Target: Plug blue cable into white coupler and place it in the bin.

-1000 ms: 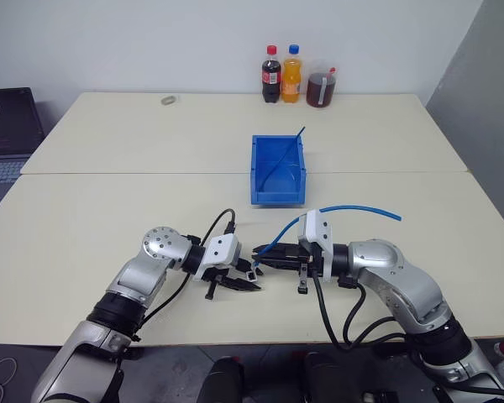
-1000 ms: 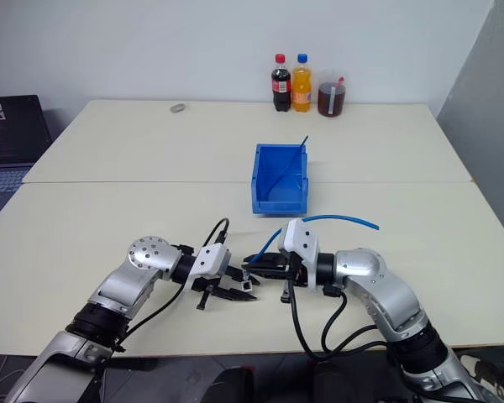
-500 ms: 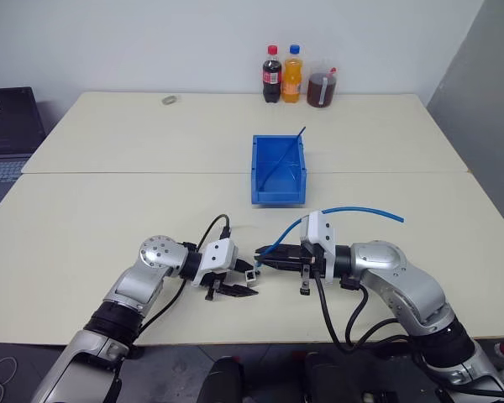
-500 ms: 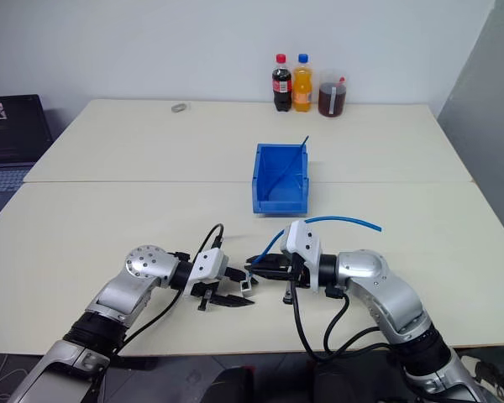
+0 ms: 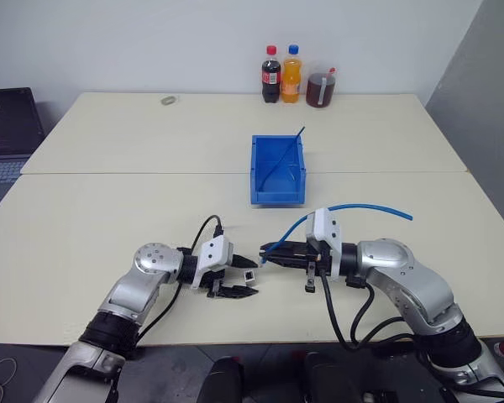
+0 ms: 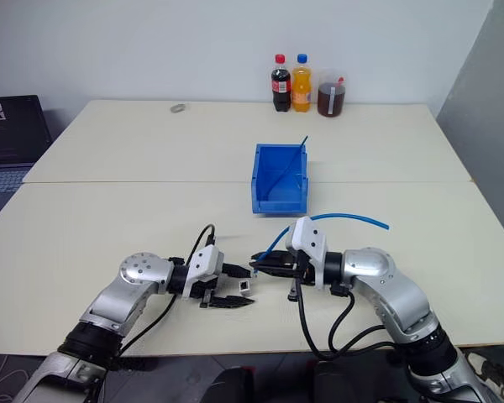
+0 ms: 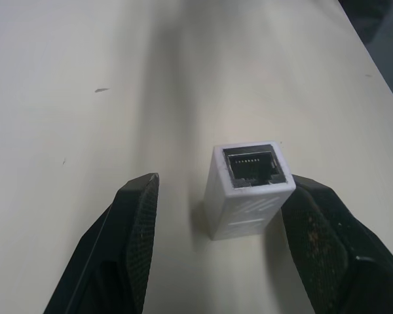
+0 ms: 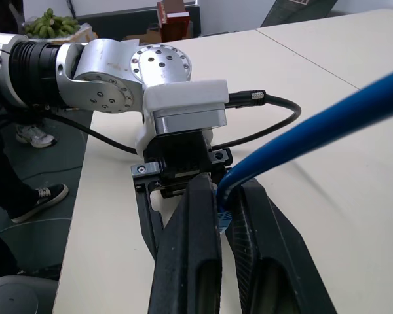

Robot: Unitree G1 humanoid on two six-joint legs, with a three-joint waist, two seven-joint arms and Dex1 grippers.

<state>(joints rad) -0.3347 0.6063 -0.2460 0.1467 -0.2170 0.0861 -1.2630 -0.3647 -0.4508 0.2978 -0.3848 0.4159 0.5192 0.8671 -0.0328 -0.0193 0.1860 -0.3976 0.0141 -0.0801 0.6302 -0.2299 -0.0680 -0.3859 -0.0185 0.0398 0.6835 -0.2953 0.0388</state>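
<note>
Since the earlier frame our left gripper (image 5: 238, 282) has spread its jaws and let go of the coupler (image 7: 248, 189), which now stands on the table (image 5: 109, 218) between the fingers, touching neither, socket face upward. Both forearms lie low, the grippers facing each other. The right jaws stay clamped on the cable (image 5: 365, 207) near its plug, which points at the coupler; the cable arcs back over that arm. The bin (image 5: 277, 171) sits beyond.
</note>
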